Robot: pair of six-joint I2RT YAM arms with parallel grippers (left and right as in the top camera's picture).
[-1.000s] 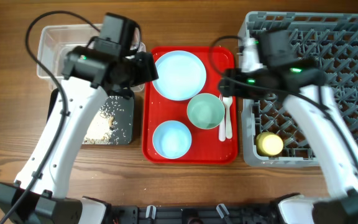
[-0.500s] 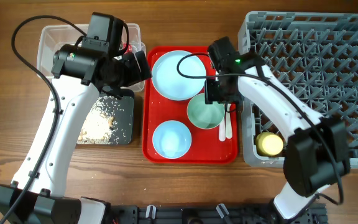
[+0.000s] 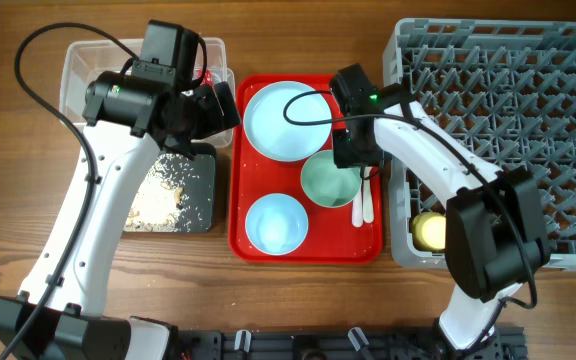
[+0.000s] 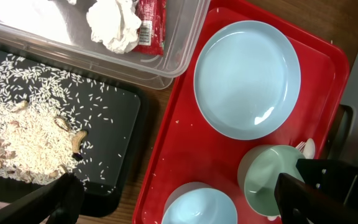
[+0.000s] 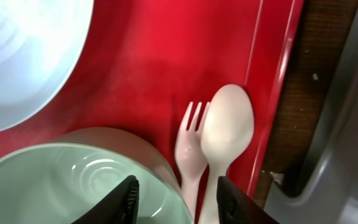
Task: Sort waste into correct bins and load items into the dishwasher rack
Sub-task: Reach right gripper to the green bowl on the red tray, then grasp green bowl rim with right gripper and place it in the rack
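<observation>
Your right gripper (image 5: 179,200) hangs low over the flat red serving tray (image 5: 166,56), its fingers moderately parted and holding nothing. Between them show the rim of the pale green round bowl (image 5: 73,180) and the handles of the white plastic spoon (image 5: 227,127) and white fork (image 5: 188,146). Your left gripper (image 4: 179,186) hovers wide open near the tray's left edge. The small yellow cup (image 3: 433,231) sits in the grey lattice dishwasher rack (image 3: 528,100). Crumpled white tissue (image 4: 114,22) lies in the clear plastic tub (image 4: 179,43).
</observation>
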